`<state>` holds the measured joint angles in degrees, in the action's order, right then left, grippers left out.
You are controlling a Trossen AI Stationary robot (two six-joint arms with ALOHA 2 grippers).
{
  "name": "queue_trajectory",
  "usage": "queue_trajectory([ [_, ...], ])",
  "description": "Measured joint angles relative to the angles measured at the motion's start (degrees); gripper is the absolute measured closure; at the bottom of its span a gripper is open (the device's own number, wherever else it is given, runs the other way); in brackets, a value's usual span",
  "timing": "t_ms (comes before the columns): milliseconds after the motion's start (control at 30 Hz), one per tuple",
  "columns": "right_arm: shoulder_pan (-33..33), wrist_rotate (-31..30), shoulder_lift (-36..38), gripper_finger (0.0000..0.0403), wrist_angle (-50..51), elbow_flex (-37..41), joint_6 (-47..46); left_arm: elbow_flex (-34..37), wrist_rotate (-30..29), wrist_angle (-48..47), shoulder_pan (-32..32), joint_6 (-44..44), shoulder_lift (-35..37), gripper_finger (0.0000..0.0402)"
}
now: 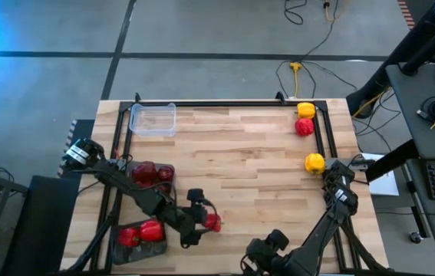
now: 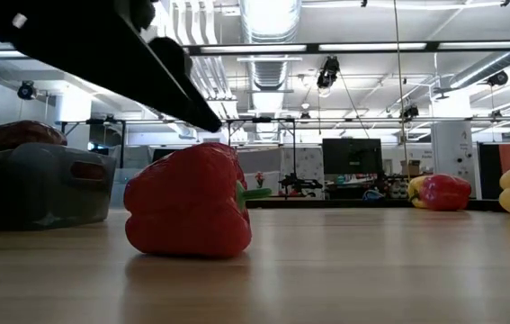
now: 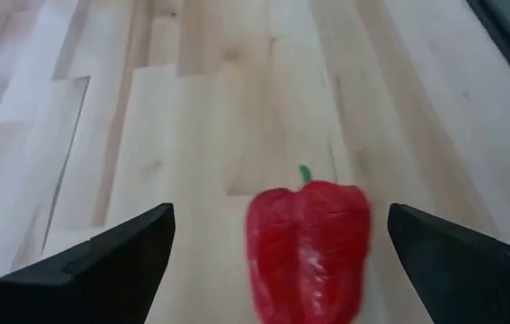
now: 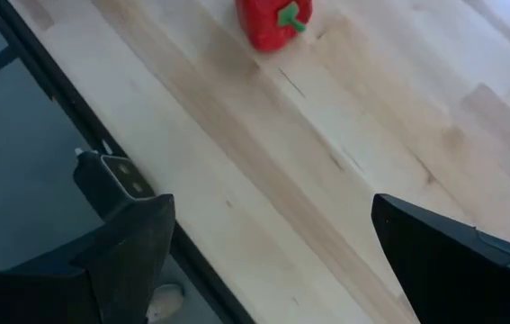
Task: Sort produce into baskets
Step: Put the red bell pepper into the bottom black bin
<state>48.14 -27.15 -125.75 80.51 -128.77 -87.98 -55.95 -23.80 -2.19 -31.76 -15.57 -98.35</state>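
Observation:
A bright red pepper [image 1: 214,223] lies on its side on the wooden table near the front; it also shows in the left wrist view [image 3: 307,250] and the low view [image 2: 192,202]. My left gripper [image 1: 204,221] is open, with one finger on either side of this pepper and clear of it [image 3: 280,214]. My right gripper [image 1: 258,259] is open and empty at the table's near edge [image 4: 272,202]. A dark tub [image 1: 169,184] holds maroon peppers. A second dark tub [image 1: 117,249] holds red peppers. A clear tub [image 1: 153,120] stands at the far left.
Two yellow peppers [image 1: 306,110] [image 1: 314,162] and a red pepper [image 1: 304,127] lie along the table's right side. A black frame rail [image 1: 225,103] runs along the table's edges. The middle of the table is bare wood [image 1: 240,153].

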Motion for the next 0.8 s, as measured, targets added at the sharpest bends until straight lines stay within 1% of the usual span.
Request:
queue_trajectory([
  [133,0.22,0.63,0.0,0.0035,-0.08,0.0,-0.57,1.15,1.0,1.98,0.68,0.53,-1.31,0.0013],
  [200,0.35,0.63,0.0,0.0035,-0.13,0.09,-1.42,1.07,3.94,5.36,0.71,1.64,-3.04,0.0013],
  [267,0.4,0.65,0.0,0.0035,-0.19,0.19,-2.45,-0.02,6.64,6.69,0.69,2.01,-5.35,0.0013],
  [400,0.61,0.76,-0.02,0.0035,-0.25,0.22,-4.1,-2.14,6.59,6.2,0.8,1.55,-10.49,0.0015],
  [500,0.63,0.8,-0.02,0.0035,-0.28,0.22,-5.41,-3.79,5.51,6.52,0.86,0.23,-13.39,0.0027],
  [633,0.61,0.73,-0.02,0.0035,-0.33,0.28,-5.77,-5.7,6.09,4.22,0.38,-2.84,-15.65,0.0059],
  [800,0.57,0.53,-0.04,0.0035,-0.25,0.83,-5.7,-6.32,6.17,-1.17,-1.22,-6.75,-14.44,0.0135],
])
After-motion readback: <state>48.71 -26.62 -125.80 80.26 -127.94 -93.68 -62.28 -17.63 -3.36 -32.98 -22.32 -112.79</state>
